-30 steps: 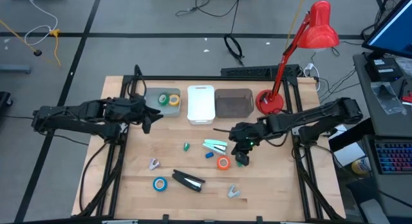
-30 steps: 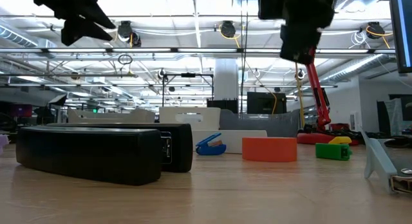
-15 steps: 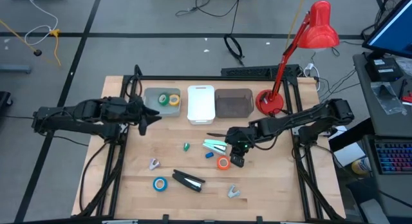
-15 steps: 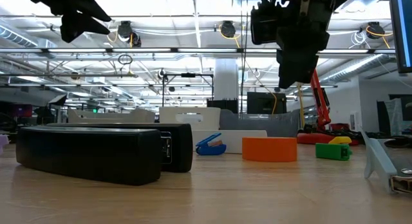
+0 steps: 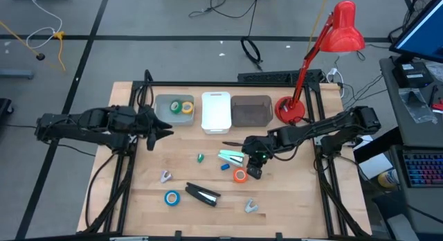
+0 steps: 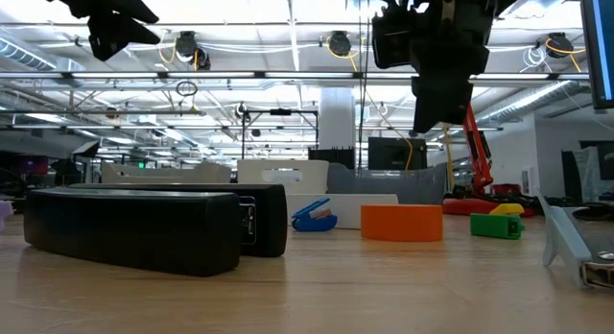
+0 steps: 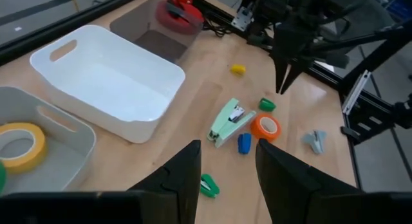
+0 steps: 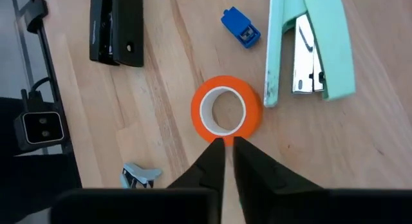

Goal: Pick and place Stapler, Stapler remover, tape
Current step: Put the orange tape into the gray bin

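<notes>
The orange-red tape roll lies flat on the table, and my right gripper hangs shut above its right rim, well clear of it in the low view. The blue roll lies near the table's near edge. The yellow and green rolls lie in the left grey bin. A mint stapler and a black stapler lie flat. Grey staple removers rest on the wood. My left gripper hovers open beside the grey bin.
A white bin and a dark grey bin stand along the far edge beside the left grey bin. A red lamp's base sits at the far right corner. Small green and blue bits lie near the mint stapler.
My right gripper has moved a little toward the table's left and come down somewhat, ending over the orange-red roll, then held still. Nothing on the table has moved.
</notes>
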